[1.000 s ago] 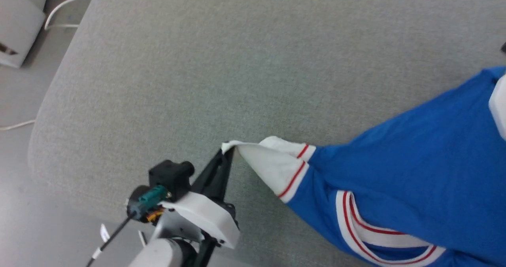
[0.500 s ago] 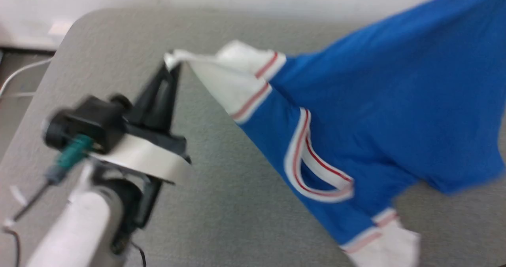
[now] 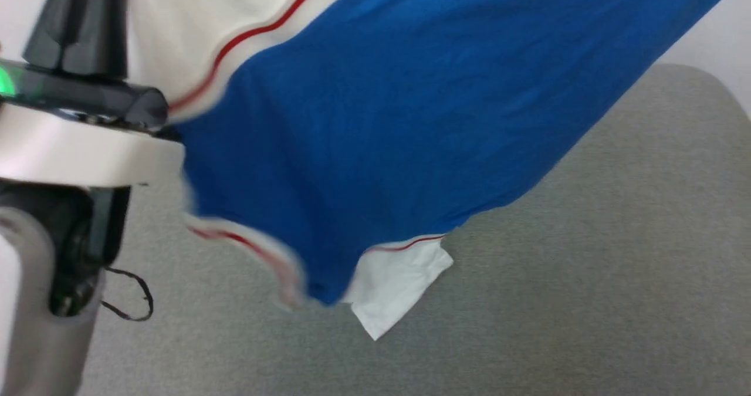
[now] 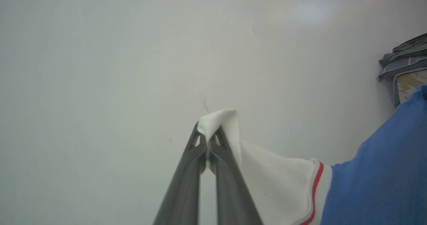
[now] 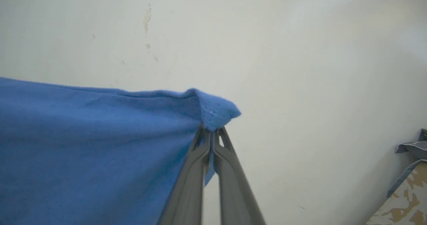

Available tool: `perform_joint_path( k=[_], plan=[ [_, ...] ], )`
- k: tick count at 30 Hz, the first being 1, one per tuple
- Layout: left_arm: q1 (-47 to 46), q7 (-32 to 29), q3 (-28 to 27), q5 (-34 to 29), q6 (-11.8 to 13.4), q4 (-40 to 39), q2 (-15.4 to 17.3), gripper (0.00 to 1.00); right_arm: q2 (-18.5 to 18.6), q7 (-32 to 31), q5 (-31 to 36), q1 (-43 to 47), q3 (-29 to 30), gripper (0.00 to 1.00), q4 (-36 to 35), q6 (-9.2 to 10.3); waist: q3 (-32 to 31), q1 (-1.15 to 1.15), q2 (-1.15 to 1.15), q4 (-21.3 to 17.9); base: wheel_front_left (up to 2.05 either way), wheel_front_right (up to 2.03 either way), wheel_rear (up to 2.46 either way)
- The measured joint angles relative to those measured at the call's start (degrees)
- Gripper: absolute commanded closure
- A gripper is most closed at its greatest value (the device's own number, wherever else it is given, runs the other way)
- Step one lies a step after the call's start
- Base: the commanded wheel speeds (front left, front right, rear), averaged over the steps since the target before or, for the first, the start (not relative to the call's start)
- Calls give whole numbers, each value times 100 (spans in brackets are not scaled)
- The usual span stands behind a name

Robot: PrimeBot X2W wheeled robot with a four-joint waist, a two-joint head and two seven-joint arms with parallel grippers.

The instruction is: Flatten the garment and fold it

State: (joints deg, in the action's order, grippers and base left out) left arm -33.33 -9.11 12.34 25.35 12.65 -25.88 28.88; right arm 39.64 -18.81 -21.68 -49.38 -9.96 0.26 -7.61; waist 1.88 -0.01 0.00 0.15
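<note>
With the left gripper [image 4: 208, 138] pinched on a white sleeve tip and the right gripper [image 5: 210, 133] clamping a blue corner, the shirt [image 3: 375, 120] hangs above the grey pad [image 3: 587, 278], seemingly askew, so I'd spread the arms wide and lower it evenly.

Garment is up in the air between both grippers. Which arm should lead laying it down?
Left, probably. The left gripper pinches a white sleeve tip, and the garment sags lowest toward that side, its free sleeve nearest the grey surface. The right gripper pinches a taut blue corner.
</note>
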Motion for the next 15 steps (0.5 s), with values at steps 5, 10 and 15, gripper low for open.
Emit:
perform_joint_path(
  k=[5, 10, 15],
  plan=[
    [-217, -198, -178, 230, -56, 81, 133, 100, 67, -220, 14, 5, 133, 100, -203, 0, -48, 0, 0, -255, 0, 0, 0],
    [-691, -381, -261, 405, -196, 327, 232, 100, 205, -161, 19, -1, 188, 100, -258, 0, 165, 1, 0, -377, 0, 0, 0],
    [-1828, -447, -265, 447, -424, 827, 248, 100, 268, 416, -29, -455, 231, 100, 104, 0, 679, 2, 0, -441, 0, 0, 0]
  ],
)
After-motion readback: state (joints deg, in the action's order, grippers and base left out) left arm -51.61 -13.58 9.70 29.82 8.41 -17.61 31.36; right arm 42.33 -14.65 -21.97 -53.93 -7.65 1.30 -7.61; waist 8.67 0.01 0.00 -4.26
